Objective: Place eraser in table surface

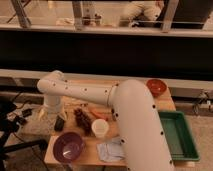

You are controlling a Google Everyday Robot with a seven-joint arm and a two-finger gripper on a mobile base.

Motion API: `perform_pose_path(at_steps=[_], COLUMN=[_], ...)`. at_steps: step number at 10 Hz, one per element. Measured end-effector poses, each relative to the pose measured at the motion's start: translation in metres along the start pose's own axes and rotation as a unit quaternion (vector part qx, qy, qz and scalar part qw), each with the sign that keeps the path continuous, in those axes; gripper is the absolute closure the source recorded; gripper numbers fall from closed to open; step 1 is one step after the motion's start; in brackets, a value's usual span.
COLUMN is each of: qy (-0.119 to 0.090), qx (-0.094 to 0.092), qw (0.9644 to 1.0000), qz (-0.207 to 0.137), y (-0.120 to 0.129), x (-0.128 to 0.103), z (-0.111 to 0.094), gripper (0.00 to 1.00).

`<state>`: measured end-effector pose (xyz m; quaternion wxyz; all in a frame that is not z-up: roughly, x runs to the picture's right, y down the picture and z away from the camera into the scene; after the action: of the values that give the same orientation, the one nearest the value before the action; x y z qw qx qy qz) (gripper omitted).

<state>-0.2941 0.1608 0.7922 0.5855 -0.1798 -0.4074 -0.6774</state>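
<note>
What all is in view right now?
eraser: one, black, table's left side, by the gripper
table: one, tan, centre
purple bowl: one, front left
red-brown bowl: one, far right corner
cup: one, white, mid-table
dark bunch: one, left of cup
orange item: one, behind cup
pad: one, blue-grey, front edge
tray: one, green, right of table
arm: one, white, across table
gripper: one, at table's left edge

Glass railing (107,21); dark wall (105,52); speckled floor (27,131)
</note>
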Motion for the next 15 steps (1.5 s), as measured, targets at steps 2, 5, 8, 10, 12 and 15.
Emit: perform_pose_path(at_steps=[2,5,8,10,12,15], qy=[-0.015,-0.030,-0.044,-0.054,-0.060,-0.072], qx=[0.007,0.013,-0.008,-0.041,-0.056,-0.060], qw=[0.9999,0.9994,0.9990,0.9977,0.9966,0.9956], qz=[0.005,0.013,0.008,-0.001,-0.007,-0.003], y=[0.004,0.016,0.025,0.023,0.022,0.023], x=[0.007,0.015,0.014,0.015,0.019,0.023], z=[0.007,0.017,0.028,0.034,0.036,0.041], gripper=[0.20,0.20,0.20,0.20,0.20,0.20])
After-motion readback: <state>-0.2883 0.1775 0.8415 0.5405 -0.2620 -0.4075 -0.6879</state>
